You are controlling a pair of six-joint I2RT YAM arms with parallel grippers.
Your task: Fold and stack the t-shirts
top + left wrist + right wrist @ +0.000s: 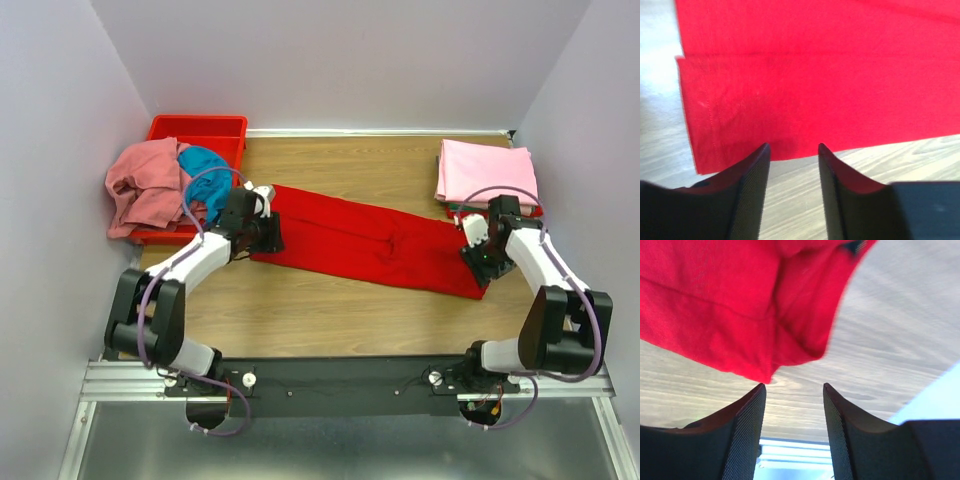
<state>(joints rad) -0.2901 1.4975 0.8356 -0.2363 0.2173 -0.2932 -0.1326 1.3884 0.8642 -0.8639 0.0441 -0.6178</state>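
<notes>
Red shirt [370, 240] lies as a long band on the counter [330, 310], its long axis running from far left to near right. At its left end the left gripper [794, 147] stands apart and empty, the cloth's near edge just ahead of the tips. At the right end the right gripper [794, 386] is likewise apart, holding nothing, a corner just ahead. Each arm is nearest its own end, so a fold across the length probably suits both.

The red t-shirt [370, 243] is plain and bright; the pink shirt [487, 172] is pale, the salmon shirt [145, 185] dusty, the teal shirt [205, 170] vivid blue-green. The bin [200, 128] is red, the table [330, 320] light wood grain, the arms [200, 262] white and black.
</notes>
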